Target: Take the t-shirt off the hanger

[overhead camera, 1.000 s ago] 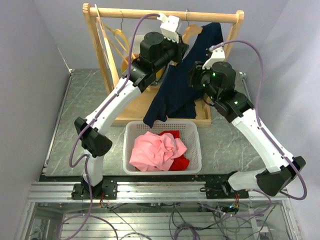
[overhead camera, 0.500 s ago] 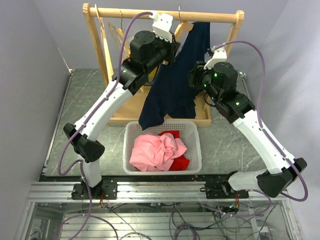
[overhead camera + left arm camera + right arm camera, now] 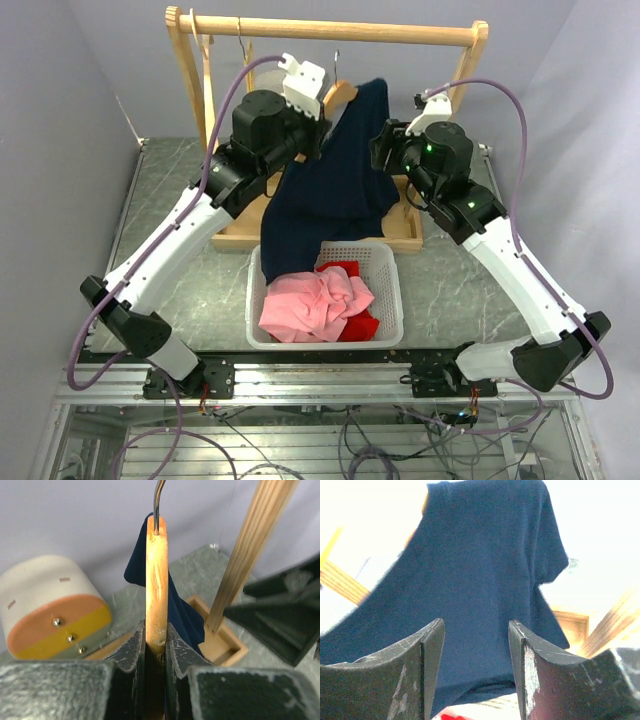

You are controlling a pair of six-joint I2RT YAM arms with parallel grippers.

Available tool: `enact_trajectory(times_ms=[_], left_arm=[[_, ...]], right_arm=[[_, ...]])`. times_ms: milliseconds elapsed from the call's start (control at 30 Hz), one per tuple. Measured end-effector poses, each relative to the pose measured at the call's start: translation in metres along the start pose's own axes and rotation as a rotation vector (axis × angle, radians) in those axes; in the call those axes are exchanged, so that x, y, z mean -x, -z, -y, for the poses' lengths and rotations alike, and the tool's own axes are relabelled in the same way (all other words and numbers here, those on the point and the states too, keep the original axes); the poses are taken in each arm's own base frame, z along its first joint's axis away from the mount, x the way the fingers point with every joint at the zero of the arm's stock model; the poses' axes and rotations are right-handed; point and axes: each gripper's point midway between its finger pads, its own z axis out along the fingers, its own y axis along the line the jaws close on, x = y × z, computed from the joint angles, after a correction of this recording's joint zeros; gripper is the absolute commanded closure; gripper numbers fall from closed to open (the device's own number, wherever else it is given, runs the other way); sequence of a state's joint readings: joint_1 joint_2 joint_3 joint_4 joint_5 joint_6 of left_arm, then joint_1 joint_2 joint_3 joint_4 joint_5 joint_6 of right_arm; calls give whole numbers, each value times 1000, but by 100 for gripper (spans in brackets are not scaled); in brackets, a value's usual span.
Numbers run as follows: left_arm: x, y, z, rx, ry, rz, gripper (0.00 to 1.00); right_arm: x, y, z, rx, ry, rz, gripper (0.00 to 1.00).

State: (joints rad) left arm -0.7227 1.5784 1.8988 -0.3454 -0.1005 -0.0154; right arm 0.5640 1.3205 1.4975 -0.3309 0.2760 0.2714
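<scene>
Navy cotton hangs from the wooden hanger [image 3: 156, 580]: the t-shirt [image 3: 335, 180] is not off it yet, so the main step of the task is left to do. The left tool [image 3: 156, 637] is pressed together on the hanger's wooden body just below the metal hook, and holds it out in front of the rack [image 3: 330, 30]; from above, the hook looks to be clear of the rail, though that is a judgement. The right tool [image 3: 475, 630] stands spread, facing the middle of the hanging cloth with nothing pinched between its jaws; whether it touches the fabric I cannot tell. What remains, as I read it, is for that tool to take hold of the shirt and draw it down off the hanger's shoulders.

The white mesh basket [image 3: 397, 300] sits on the counter [image 3: 450, 290] between the two arms, near their bases. It holds a crumpled pink garment [image 3: 310, 305] on top and a red garment [image 3: 355, 325] beneath and behind it. The shirt's lower hem hangs over the basket's far left corner; whether it rests on the rim is unclear
</scene>
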Motion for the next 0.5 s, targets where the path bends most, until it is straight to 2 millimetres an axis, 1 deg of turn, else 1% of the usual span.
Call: enact_trajectory(times_ms=[67, 133, 200, 267, 367, 500], left_arm=[[-20, 6, 0, -3, -2, -46, 93], [-39, 9, 1, -4, 4, -85, 93], [-52, 12, 3, -7, 13, -113, 93], [-60, 13, 5, -9, 21, -129, 93], [-65, 16, 7, -10, 34, -138, 93], [-60, 18, 10, -13, 50, -120, 93]], right_arm=[[2, -3, -2, 7, -10, 7, 40], [3, -6, -6, 17, -23, 15, 39], [5, -9, -11, 35, -49, 25, 38], [7, -11, -16, 56, -73, 32, 38], [7, -18, -25, 93, -107, 37, 38], [-4, -30, -33, 119, -130, 12, 38]])
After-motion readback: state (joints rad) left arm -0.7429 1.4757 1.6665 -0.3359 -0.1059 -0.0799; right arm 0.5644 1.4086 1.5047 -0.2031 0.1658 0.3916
